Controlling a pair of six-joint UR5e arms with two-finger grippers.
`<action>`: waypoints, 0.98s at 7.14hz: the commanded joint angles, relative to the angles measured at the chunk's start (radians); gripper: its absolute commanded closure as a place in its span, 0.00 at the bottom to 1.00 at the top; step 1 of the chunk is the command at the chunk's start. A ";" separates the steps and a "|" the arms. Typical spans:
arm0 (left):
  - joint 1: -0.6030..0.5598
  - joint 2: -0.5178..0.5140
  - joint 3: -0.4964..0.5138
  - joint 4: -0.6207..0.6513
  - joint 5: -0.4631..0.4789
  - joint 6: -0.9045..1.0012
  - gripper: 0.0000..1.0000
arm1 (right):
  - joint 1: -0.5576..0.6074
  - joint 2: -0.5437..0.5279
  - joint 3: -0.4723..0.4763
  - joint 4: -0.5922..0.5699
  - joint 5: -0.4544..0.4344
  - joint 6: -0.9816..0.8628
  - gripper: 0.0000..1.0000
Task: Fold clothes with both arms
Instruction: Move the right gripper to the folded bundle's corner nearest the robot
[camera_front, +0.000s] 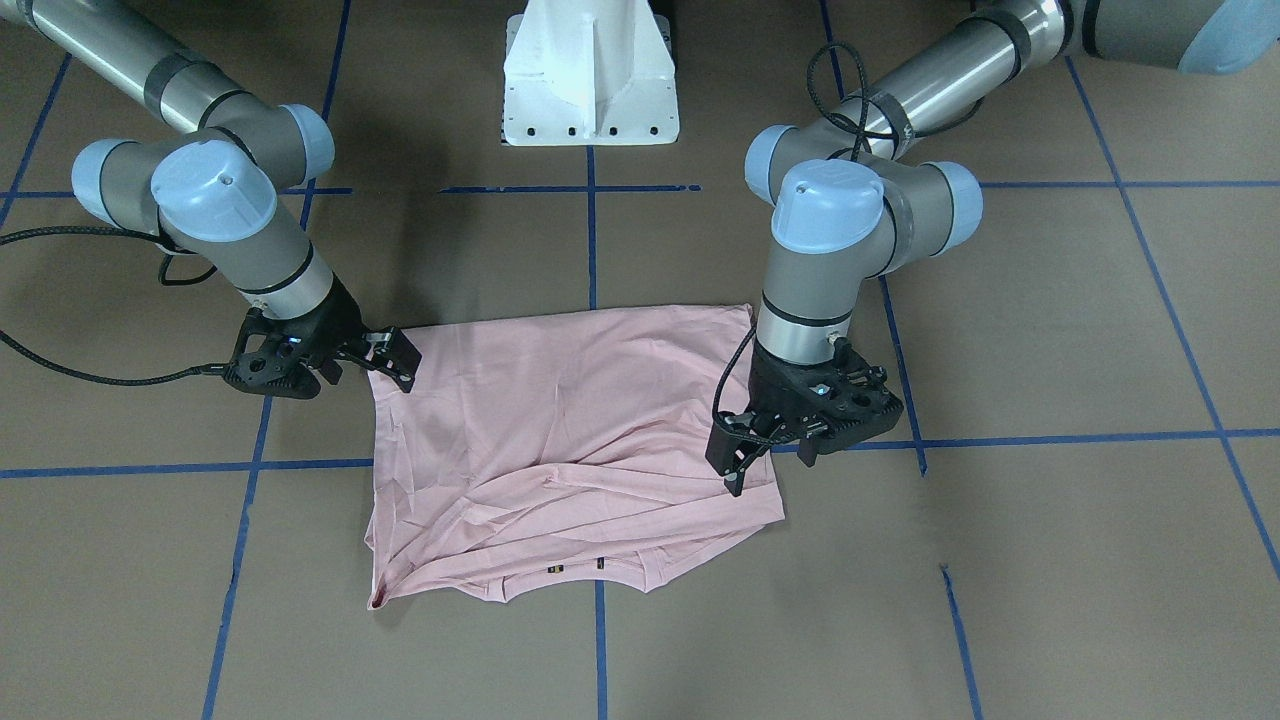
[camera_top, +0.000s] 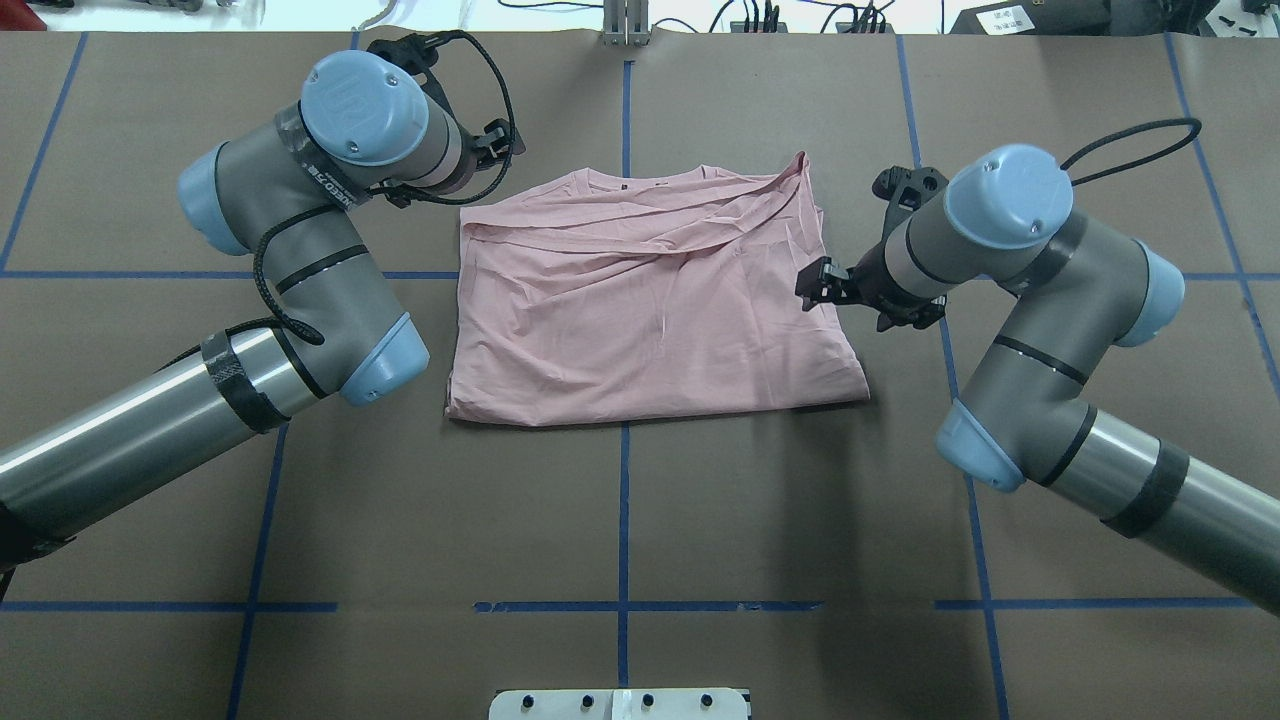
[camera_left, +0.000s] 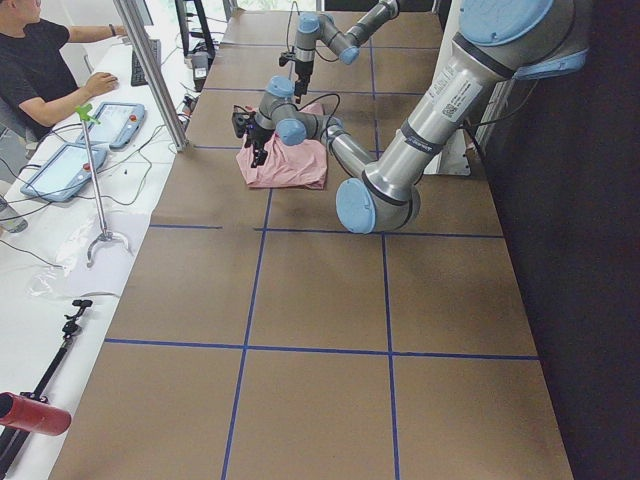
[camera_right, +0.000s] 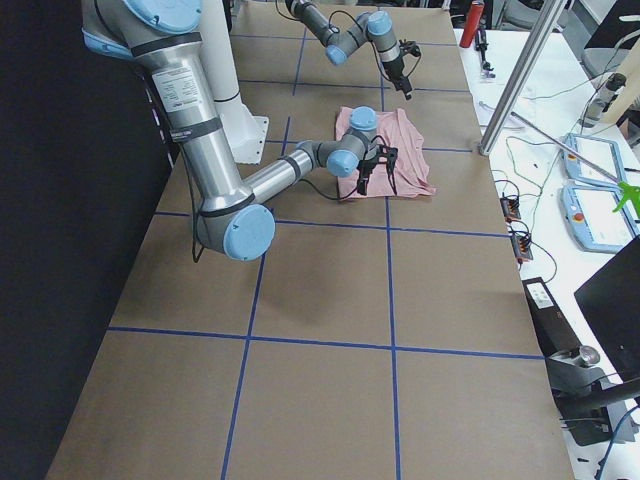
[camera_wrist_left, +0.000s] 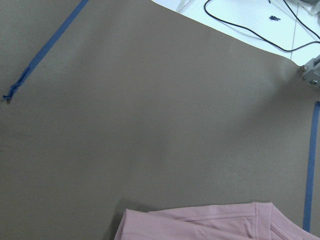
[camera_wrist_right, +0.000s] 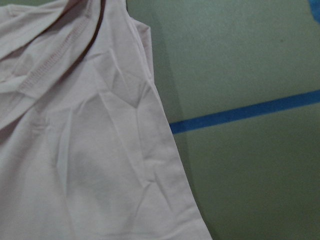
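Note:
The pale pink T-shirt (camera_front: 560, 430) lies folded on the brown table, plain side up, so the Snoopy print is hidden. It also shows in the overhead view (camera_top: 640, 300). Its collar edge and small black tags (camera_front: 552, 570) face away from the robot. My left gripper (camera_front: 735, 470) hovers over the shirt's left far corner, open and empty; the arm partly hides it in the overhead view (camera_top: 500, 145). My right gripper (camera_front: 395, 360) is at the shirt's right edge (camera_top: 815, 285), open and empty. The wrist views show shirt cloth (camera_wrist_left: 200, 222) (camera_wrist_right: 90, 150) and tabletop, no fingers.
The white pedestal base (camera_front: 590, 80) stands at the robot's side of the table. Blue tape lines (camera_top: 624, 500) grid the brown tabletop. An operator (camera_left: 40, 60) sits at a white bench with tablets (camera_left: 60, 170) beyond the far table edge.

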 joint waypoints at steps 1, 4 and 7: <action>0.002 0.001 -0.004 0.000 0.000 -0.004 0.00 | -0.042 -0.031 0.009 -0.002 -0.007 0.000 0.01; 0.004 0.001 -0.011 0.000 0.000 -0.004 0.00 | -0.054 -0.039 0.020 -0.003 0.005 -0.002 0.81; 0.004 0.001 -0.013 0.000 -0.002 -0.004 0.00 | -0.069 -0.039 0.095 -0.127 0.028 -0.023 1.00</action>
